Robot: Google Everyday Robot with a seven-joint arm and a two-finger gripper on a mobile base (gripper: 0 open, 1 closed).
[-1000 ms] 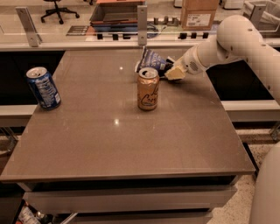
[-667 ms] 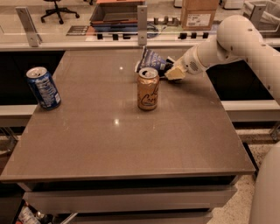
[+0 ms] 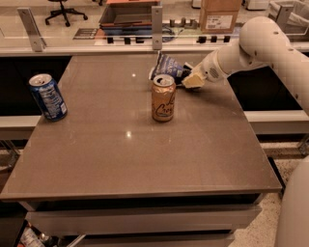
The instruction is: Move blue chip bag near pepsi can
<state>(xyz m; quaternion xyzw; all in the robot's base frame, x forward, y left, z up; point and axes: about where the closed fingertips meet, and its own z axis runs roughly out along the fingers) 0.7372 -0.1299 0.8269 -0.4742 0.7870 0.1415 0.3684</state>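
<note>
The blue chip bag (image 3: 170, 67) lies on the brown table's far middle part, just behind the orange-tan can. My gripper (image 3: 189, 79) reaches in from the right on the white arm and sits at the bag's right edge, touching it. The pepsi can (image 3: 47, 96) stands upright at the table's left edge, far from the bag.
An orange-tan can with script lettering (image 3: 163, 98) stands upright in front of the bag, between it and the near table area. The brown table (image 3: 135, 159) has a glass partition with metal posts (image 3: 156, 21) along its far edge. A cardboard box (image 3: 219, 14) stands behind.
</note>
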